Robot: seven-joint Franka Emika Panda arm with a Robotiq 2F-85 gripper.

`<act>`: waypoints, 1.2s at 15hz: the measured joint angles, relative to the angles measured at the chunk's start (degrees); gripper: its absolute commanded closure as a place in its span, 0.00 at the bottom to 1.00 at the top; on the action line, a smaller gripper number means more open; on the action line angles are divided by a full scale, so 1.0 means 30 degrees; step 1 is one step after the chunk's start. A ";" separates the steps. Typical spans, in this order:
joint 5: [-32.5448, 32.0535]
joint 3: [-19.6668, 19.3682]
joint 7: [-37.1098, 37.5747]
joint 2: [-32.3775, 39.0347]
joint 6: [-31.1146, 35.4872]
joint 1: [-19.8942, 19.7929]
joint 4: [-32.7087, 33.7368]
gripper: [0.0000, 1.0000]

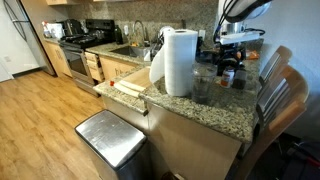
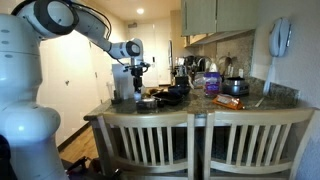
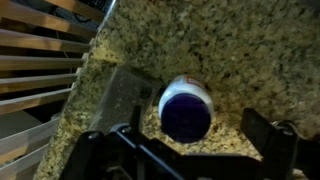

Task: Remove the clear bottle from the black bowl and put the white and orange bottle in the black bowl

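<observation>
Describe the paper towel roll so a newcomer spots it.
In an exterior view, find the speckled granite counter beside the square steel trash can. The white paper towel roll stands upright on it, the tallest plain white thing there; its neighbours are smaller and darker.

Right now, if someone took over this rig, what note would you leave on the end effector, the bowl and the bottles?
The end effector is open and empty. It hovers over the granite counter, directly above a blue-topped container, which is the white and orange bottle.
The black bowl is probably the low dark shape on the counter below the arm in an exterior view; its contents are too small to tell.
The white and orange bottle stands on the counter next to a clear container.
Done: nothing evident.
Left: take the clear bottle out of the bowl, then put the white and orange bottle in.
</observation>
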 measured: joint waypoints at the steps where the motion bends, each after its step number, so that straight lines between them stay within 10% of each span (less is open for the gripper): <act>1: -0.0526 -0.0121 0.1042 0.0286 0.0012 -0.0005 0.0016 0.00; 18: -0.0580 -0.0399 0.1979 0.1109 0.0336 -0.0131 0.0454 0.00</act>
